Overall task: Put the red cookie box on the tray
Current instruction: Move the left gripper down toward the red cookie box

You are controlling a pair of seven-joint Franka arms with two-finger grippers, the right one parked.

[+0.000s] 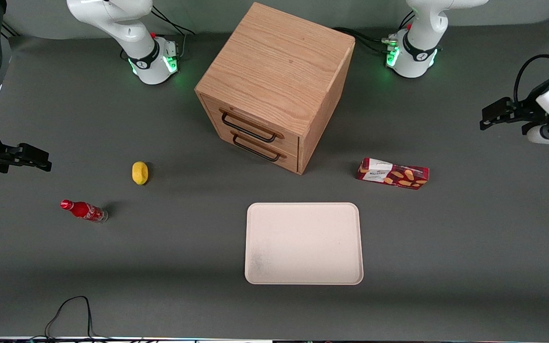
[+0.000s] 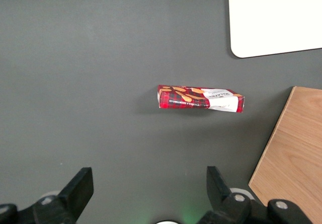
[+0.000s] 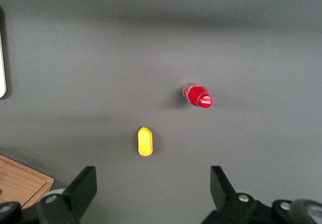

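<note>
Starting point: nothing of the task done yet, box not on tray
Red cookie box [image 1: 392, 173]: lying flat on the grey table [image 1: 470, 247], beside the wooden drawer cabinet [image 1: 274, 85] on the working arm's side, white end panel toward the cabinet; also seen at [image 2: 200, 98] from the left wrist
Tray [image 1: 304, 243]: bare, flat on the table, nearer the front camera than the box and the cabinet; near the box, not touching; one corner shows at [image 2: 274, 17]
Gripper [image 1: 489, 117]: up in the air toward the working arm's end of the table, well apart from the box; fingers [image 2: 80, 186] spread wide, nothing between them
Done: none, as far as visible
Left: reach to box, grasp across its slim width, lift, carry to tray, release
Others: yellow lemon-like object [image 1: 139, 172] and red soda bottle [image 1: 84, 210] toward the parked arm's end, out of the way
</note>
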